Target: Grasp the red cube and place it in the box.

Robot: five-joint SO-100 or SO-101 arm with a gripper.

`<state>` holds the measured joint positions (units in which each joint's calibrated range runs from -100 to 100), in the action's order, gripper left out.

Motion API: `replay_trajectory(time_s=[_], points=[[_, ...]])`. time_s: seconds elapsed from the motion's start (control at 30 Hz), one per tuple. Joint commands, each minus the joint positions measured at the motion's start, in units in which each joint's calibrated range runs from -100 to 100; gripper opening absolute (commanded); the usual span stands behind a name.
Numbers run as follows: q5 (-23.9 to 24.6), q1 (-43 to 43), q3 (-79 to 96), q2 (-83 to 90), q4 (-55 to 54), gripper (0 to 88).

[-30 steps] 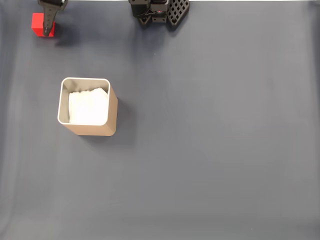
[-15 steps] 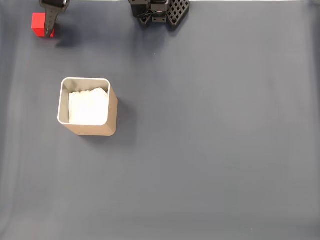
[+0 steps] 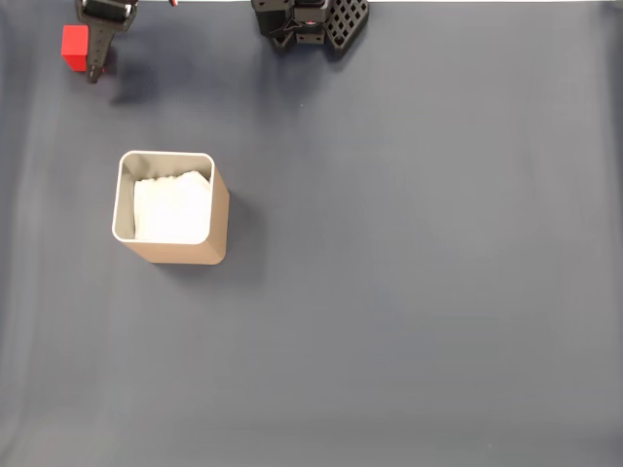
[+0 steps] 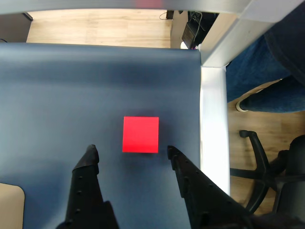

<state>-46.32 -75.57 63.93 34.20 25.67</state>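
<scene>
The red cube (image 3: 74,47) sits on the dark mat at the far top left of the fixed view. My gripper (image 3: 94,70) hangs over it, one dark finger along the cube's right side. In the wrist view the red cube (image 4: 140,134) lies flat just beyond the tips of my gripper (image 4: 132,153), which is open, with nothing between the two black fingers (image 4: 88,164). The tan box (image 3: 220,209) with white lining stands upright well below the cube in the fixed view. One tan corner of the box (image 4: 9,210) shows at the wrist view's lower left.
The arm's black base (image 3: 311,21) sits at the top middle of the mat. In the wrist view the table edge (image 4: 212,143) runs close beside the cube, with a person's legs (image 4: 267,71) and a chair base (image 4: 267,167) beyond it.
My gripper has shifted slightly over the cube, with the finger now reaching a bit lower in the fixed view. The cube and box have not moved.
</scene>
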Motion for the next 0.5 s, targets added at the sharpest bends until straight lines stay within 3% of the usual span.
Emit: replay_trajectory(time_s=[0.0,0.47], points=[[0.5,0.1,-0.3,2.1,-1.0,36.2],[0.7,0.5,-0.4,1.5,-2.0,36.5]])
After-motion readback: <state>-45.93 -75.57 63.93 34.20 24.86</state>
